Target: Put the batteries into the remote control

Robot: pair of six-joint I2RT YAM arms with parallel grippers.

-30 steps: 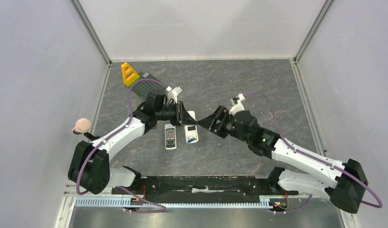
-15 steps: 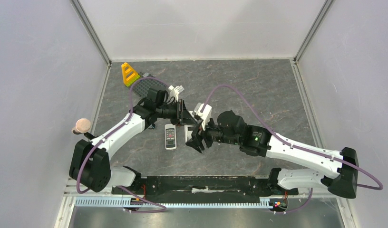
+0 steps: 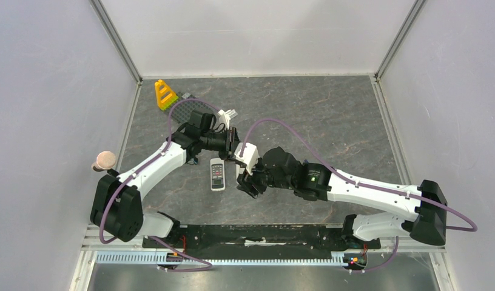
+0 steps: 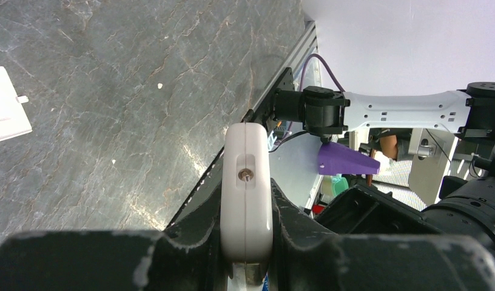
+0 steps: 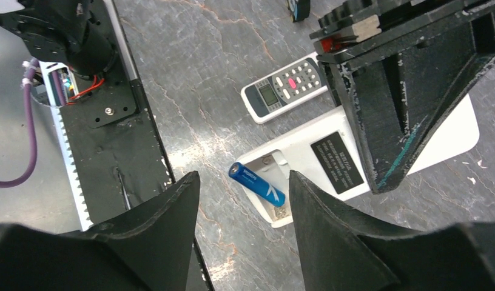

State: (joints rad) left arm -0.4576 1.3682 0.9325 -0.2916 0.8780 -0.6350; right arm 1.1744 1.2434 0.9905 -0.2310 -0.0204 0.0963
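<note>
One remote lies mid-table, another is held above the table. Leftmost is the small buttoned remote (image 3: 217,174), face up, clear of both grippers. Just right of it the white remote (image 5: 290,148) is held up in the air, label side up, battery compartment open at its near end. Left gripper (image 4: 246,203) is pinched tight on the white remote's far end. One blue battery (image 5: 257,185) lies slanted across the open compartment. Right gripper (image 5: 242,185) hovers above it, jaws spread to either side, not touching

A blue battery (image 5: 257,185) aslant in the open end compartment of the face-down white remote (image 5: 299,150), label upward.
</note>
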